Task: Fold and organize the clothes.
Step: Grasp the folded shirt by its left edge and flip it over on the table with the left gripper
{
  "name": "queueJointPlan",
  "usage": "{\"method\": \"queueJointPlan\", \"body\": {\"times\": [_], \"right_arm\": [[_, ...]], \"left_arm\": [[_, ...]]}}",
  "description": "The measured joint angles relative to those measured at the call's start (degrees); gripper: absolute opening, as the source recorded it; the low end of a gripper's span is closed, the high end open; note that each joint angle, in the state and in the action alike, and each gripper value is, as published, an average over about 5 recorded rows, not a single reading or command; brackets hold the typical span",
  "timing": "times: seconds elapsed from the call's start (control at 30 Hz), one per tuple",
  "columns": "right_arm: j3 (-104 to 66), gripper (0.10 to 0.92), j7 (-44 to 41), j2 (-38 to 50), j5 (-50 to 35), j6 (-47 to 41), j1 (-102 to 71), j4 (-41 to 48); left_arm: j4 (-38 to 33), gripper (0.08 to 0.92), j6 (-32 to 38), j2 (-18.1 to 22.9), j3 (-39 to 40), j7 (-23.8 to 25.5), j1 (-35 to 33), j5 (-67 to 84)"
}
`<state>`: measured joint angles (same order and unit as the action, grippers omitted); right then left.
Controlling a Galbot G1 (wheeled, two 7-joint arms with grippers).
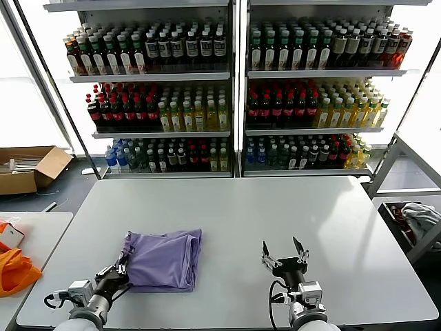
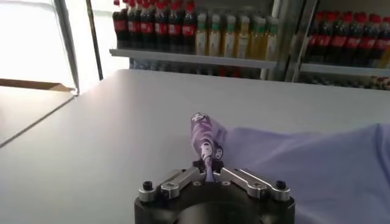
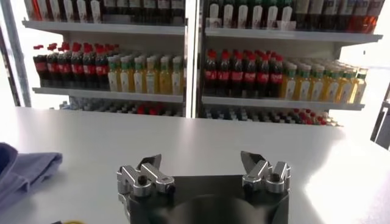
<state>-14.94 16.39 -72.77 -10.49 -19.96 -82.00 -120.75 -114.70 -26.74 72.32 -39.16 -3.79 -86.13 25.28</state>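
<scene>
Orange cloth (image 1: 15, 270) lay on the side table at far left. Next, the left gripper (image 1: 121, 265) had pinched shut on the near-left edge of the folded purple shirt (image 1: 165, 258), which lay on the white table (image 1: 275, 214). Further right, the right gripper (image 1: 284, 251) hovered wide open, holding nothing, well apart from the shirt.

Left end effector (image 1: 122, 265) clamped; right end effector (image 1: 284, 254) spread, idle.

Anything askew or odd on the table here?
Nothing stands out. The folded T-shirt lies flat on the table, left gripper shut on its near-left corner; right gripper waits open.
</scene>
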Motion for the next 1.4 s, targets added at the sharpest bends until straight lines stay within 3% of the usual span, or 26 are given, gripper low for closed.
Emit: {"method": "queueJointPlan", "body": {"times": [0.2, 0.47, 0.73, 0.97, 1.2, 1.4], "right_arm": [[0.6, 0.823, 0.1, 0.3, -0.7, 0.0, 1.4, 0.8], [1.2, 0.823, 0.2, 0.1, -1.1, 0.1, 2.7, 1.9], [0.6, 0.823, 0.3, -0.8, -1.1, 0.2, 2.4, 2.5], [-1.0, 0.823, 0.4, -1.7, -0.3, 0.2, 1.0, 2.5], [-3.6, 0.823, 0.4, -3.4, 1.3, 0.2, -1.7, 2.0], [-5.5, 0.823, 0.4, -5.1, 3.2, 0.2, -4.3, 1.1]], "left_arm": [[-0.8, 0.102, 0.5, -3.0, -6.6, 0.0, -1.1, 2.7], [-1.4, 0.102, -0.1, -10.1, -16.6, -0.7, -1.0, 6.1], [-4.5, 0.102, -0.5, -13.7, -19.0, -0.7, -1.1, 6.4], [-8.0, 0.102, -0.5, -10.5, -10.9, -1.9, -0.8, 3.5], [-11.0, 0.102, -1.6, -5.0, 5.1, -5.4, 1.3, 0.2], [-8.5, 0.102, -1.8, 0.1, 19.0, -7.4, 5.3, -3.9]]}}
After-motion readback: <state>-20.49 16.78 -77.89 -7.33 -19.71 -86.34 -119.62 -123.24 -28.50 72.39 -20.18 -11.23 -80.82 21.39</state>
